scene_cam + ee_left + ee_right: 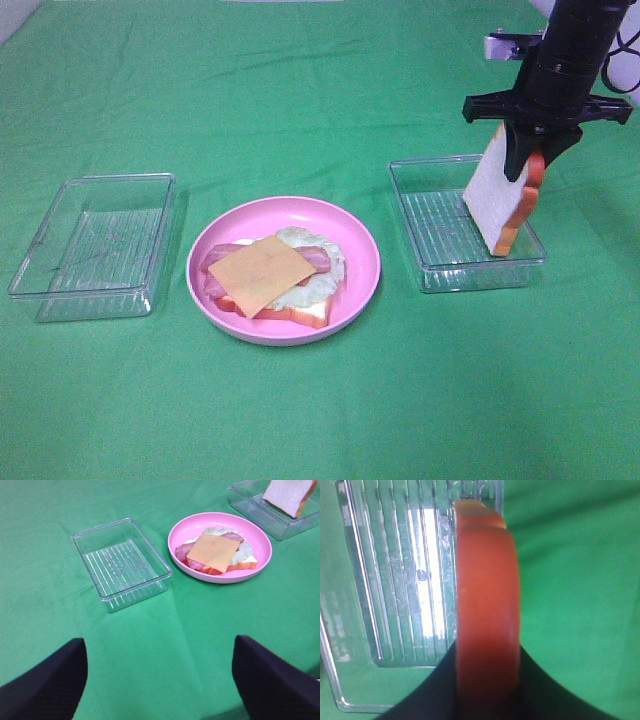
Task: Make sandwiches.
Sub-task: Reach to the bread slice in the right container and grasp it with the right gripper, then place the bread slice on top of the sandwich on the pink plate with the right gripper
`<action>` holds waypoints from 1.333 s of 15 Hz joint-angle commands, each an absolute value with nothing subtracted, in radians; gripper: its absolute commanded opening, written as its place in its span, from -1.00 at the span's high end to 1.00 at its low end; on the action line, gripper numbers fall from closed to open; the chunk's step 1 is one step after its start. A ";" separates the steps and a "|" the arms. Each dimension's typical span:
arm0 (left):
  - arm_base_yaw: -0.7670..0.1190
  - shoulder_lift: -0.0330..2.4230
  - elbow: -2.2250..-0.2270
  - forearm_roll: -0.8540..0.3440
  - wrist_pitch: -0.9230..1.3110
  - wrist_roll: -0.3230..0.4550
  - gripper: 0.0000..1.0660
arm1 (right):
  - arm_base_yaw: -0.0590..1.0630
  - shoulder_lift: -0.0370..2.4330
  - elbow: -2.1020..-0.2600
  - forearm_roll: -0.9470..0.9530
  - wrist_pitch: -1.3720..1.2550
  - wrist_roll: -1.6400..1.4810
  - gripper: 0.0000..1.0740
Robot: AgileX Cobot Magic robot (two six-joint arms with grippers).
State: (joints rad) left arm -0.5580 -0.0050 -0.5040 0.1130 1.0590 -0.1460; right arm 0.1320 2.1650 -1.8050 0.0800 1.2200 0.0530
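Note:
On the pink plate (362,262) lies an open stack: a bread slice (300,313) at the bottom, lettuce (318,283), bacon (222,258) and an orange cheese slice (261,274) on top. It also shows in the left wrist view (214,552). My right gripper (530,160) is shut on a second bread slice (497,195), white with orange-brown crust, held upright on edge above the right clear tray (440,235). The right wrist view shows its crust edge (487,620) up close. My left gripper (159,680) is open and empty over bare cloth, out of the exterior high view.
An empty clear tray (95,245) stands left of the plate, also in the left wrist view (122,562). The right tray (395,580) lies under the held slice. Green cloth (320,400) covers the table.

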 commanded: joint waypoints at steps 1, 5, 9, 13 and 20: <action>-0.562 -0.025 -0.503 0.109 1.053 -0.147 -0.42 | 0.127 2.144 -1.800 0.081 1.233 0.047 1.00; -0.562 -0.025 -0.503 0.109 1.053 -0.147 -0.42 | 0.129 2.025 -1.799 0.197 1.239 -0.027 1.00; -0.562 -0.025 -0.503 0.109 1.053 -0.147 -0.42 | 0.129 1.974 -1.776 0.391 1.245 -0.103 1.00; -0.562 -0.025 -0.503 0.109 1.053 -0.147 -0.42 | 0.162 1.968 -1.597 0.791 1.164 -0.269 1.00; -0.562 -0.025 -0.503 0.109 1.053 -0.147 -0.42 | 0.354 1.968 -1.283 1.177 0.921 -0.443 1.00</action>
State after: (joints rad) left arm -0.5580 -0.0050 -0.5040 0.1130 1.0590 -0.1460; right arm 0.3490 1.9740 -1.2920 1.1450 0.9400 -0.4200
